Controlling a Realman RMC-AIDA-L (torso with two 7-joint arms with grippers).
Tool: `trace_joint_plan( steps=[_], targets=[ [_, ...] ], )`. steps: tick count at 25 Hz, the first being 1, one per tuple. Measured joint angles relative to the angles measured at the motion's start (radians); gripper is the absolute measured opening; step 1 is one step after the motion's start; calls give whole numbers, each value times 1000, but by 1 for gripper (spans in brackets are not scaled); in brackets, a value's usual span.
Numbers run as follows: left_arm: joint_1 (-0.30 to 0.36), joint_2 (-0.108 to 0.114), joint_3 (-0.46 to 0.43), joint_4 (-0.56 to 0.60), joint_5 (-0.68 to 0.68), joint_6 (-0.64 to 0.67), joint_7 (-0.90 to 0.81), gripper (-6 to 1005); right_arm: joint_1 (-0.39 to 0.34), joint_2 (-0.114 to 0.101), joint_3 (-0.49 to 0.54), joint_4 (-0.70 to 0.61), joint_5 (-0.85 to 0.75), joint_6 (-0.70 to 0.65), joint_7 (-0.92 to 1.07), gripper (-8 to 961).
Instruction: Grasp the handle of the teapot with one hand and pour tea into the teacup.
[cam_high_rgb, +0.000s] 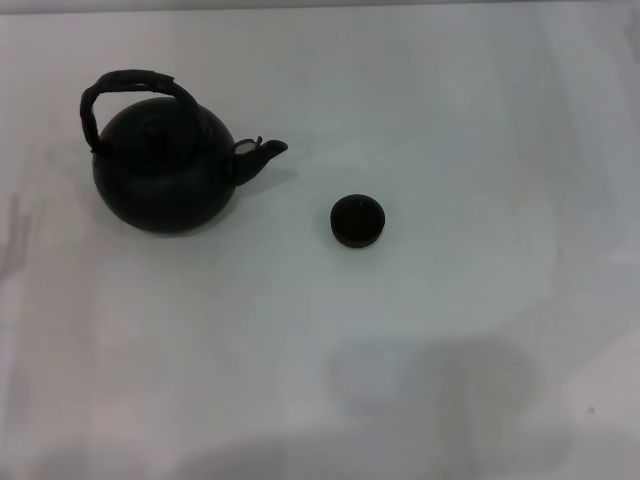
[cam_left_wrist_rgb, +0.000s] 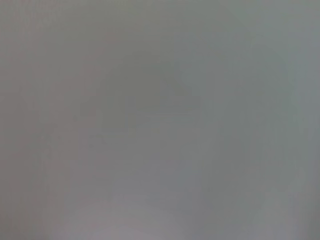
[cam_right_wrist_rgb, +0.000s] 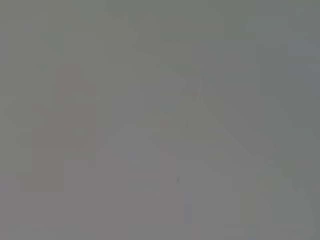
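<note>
In the head view a large round matte black teapot (cam_high_rgb: 165, 170) stands upright on the white table at the left. Its thick dark wrapped handle (cam_high_rgb: 130, 85) arches over the knobbed lid. Its short spout (cam_high_rgb: 262, 152) points right, toward the teacup. The tiny round black teacup (cam_high_rgb: 358, 220) stands on the table to the right of the spout, apart from the pot. Neither gripper shows in any view. Both wrist views show only plain grey surface.
The white table (cam_high_rgb: 450, 120) spreads around both objects. Soft grey shadows lie on it near the front edge (cam_high_rgb: 430, 385) and at the far left (cam_high_rgb: 15, 240).
</note>
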Motion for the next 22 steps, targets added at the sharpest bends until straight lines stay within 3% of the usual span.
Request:
trace_joint_plan(
  steps=[9,22],
  targets=[
    [-67,0,0,-30,-1,-40,2,666,-10,3,-8,8,0,0,-1,838],
    [-95,2,-2,-53,-3,-43,4,665,14,7,-8,9,0,50,-78,840]
  ],
)
